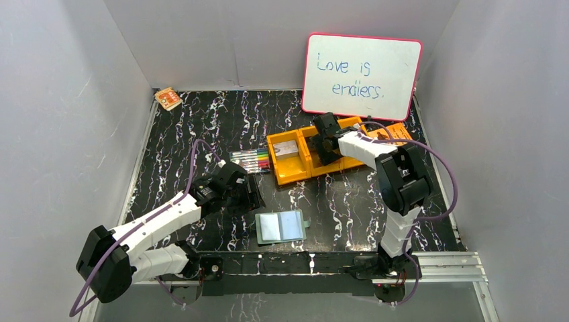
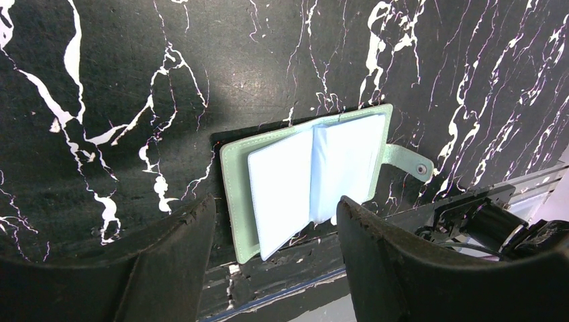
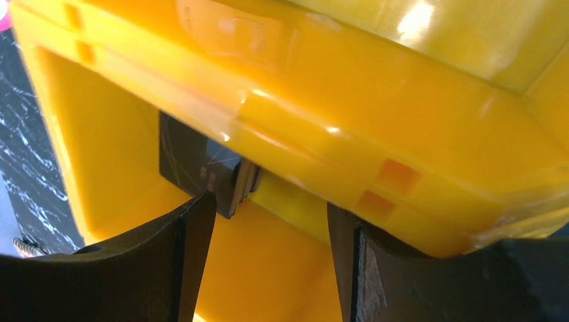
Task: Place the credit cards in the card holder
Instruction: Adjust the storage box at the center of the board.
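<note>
The card holder [image 1: 282, 226] lies open near the table's front edge, grey-green with pale blue pockets; the left wrist view shows it [image 2: 315, 174] with its side tab to the right. My left gripper [image 1: 247, 193] is open and empty just left of and behind it, and the holder shows between its open fingers in the left wrist view [image 2: 275, 201]. A stack of dark credit cards [image 3: 201, 168] leans against a divider inside the orange bin [image 1: 298, 171]. A grey card [image 1: 285, 149] lies in the bin's left compartment. My right gripper [image 1: 322, 144] is open, reaching into the bin; its jaws stand near the dark cards [image 3: 270, 203], not touching them.
A whiteboard [image 1: 362, 74] with a pink rim leans on the back wall behind the bin. Coloured markers [image 1: 251, 161] lie left of the bin. A small orange-and-white packet [image 1: 168, 98] sits at the back left corner. An orange booklet [image 1: 396, 131] lies at the bin's right end.
</note>
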Controlling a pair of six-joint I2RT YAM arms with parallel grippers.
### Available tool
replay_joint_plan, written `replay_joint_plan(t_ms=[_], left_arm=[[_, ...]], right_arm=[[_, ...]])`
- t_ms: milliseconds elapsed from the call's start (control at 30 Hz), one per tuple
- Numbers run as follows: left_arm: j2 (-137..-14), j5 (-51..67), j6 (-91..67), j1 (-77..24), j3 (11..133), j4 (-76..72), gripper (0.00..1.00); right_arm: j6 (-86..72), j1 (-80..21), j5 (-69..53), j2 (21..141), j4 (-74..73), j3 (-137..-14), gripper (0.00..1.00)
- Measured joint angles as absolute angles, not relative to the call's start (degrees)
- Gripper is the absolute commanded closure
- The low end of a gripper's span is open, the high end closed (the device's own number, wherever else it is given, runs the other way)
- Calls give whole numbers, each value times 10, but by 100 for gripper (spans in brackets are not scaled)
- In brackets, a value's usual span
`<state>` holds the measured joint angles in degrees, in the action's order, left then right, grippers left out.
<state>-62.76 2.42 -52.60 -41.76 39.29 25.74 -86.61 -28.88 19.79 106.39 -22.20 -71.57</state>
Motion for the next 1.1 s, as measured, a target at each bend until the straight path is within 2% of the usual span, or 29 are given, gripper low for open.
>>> replay_joint_plan(t_ms=[567, 900, 1100], left_arm=[[-628, 27, -524, -418, 393, 257, 36], [-628, 28, -524, -418, 393, 257, 36], [-635, 28, -525, -418, 393, 256, 36]], right_arm=[[-921, -285, 201, 1081, -187, -703, 28], [-851, -227, 173, 1006, -127, -617, 28], [-759, -176, 132, 1000, -106, -609, 28]])
